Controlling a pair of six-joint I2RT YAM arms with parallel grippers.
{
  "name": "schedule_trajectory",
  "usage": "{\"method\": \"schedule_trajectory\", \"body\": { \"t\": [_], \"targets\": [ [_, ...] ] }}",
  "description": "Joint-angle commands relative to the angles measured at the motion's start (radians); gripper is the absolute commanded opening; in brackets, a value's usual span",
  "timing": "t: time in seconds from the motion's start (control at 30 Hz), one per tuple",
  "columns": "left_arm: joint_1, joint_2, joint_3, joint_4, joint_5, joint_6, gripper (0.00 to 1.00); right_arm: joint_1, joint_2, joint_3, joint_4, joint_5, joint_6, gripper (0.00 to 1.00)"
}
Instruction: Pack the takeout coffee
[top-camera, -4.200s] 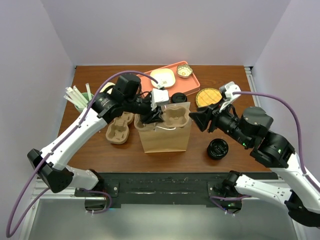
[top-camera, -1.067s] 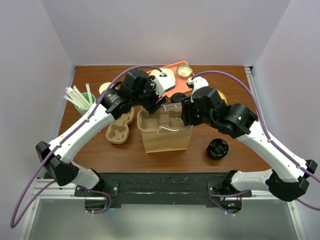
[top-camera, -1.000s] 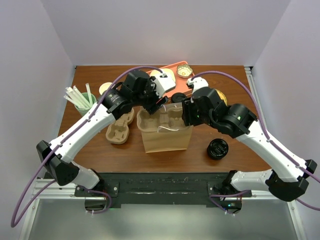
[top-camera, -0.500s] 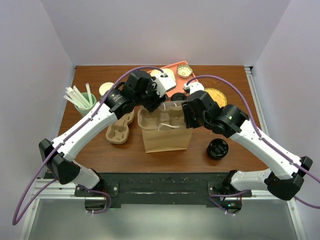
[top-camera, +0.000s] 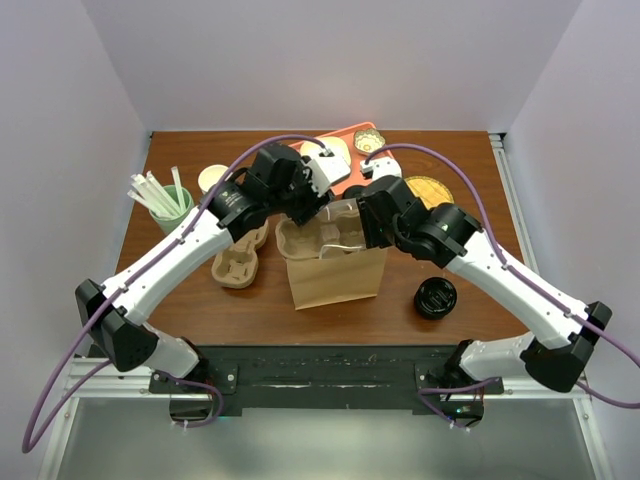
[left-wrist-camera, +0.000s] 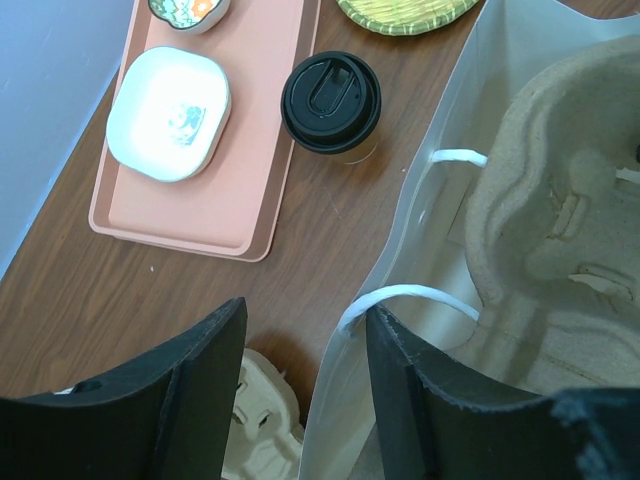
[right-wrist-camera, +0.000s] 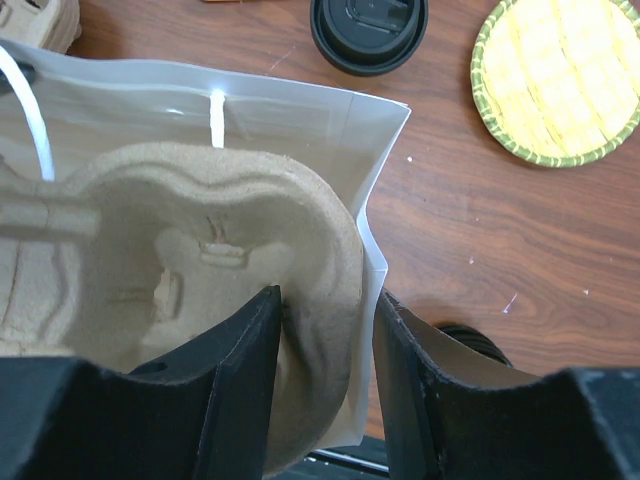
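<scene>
One small black-lidded disposable cup (left-wrist-camera: 331, 100) stands upright near the wooden table's (left-wrist-camera: 400, 190) far edge, beside the pink tray (left-wrist-camera: 250, 150), apart from both jaw pairs. Left gripper (left-wrist-camera: 307, 315): jaws apart, straddling the brown paper bag's (left-wrist-camera: 440, 230) wall. Right gripper (right-wrist-camera: 327, 300): jaws part open, straddling the moulded pulp carrier's (right-wrist-camera: 150, 200) rim.

Lab test cell: bare pale walls (top-camera: 330, 60) box in a wooden table (top-camera: 470, 165) (takeout props: straws (top-camera: 155, 190), cup carriers (top-camera: 240, 262)), two cabled robot arms (top-camera: 170, 260) bolted at its near edge.
</scene>
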Motion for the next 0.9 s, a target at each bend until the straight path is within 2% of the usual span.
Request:
{"method": "schedule_trajectory", "body": {
  "t": [0.0,0.2,0.4,0.63,0.73,0.87],
  "targets": [
    [0.003,-0.048,-0.019,0.026,0.0,0.0,0.54,-0.009,0.007,0.053,0.053,0.049,-0.02,0.43],
    [0.002,-0.059,-0.042,0.037,0.03,0.0,0.36,-0.01,0.01,0.033,0.106,0.063,-0.036,0.39],
    [0.003,-0.065,-0.045,0.046,0.031,-0.002,0.35,-0.016,0.012,-0.018,0.136,0.074,-0.03,0.39],
    [0.003,-0.065,-0.055,0.058,0.017,-0.012,0.5,-0.023,0.042,0.02,0.159,0.1,-0.062,0.43],
    [0.003,-0.06,-0.049,0.062,0.005,-0.018,0.54,-0.024,0.056,0.033,0.185,0.103,-0.092,0.4],
    [0.003,-0.053,-0.048,0.066,-0.011,-0.026,0.54,-0.027,0.056,0.014,0.222,0.098,-0.106,0.4]
  ]
}}
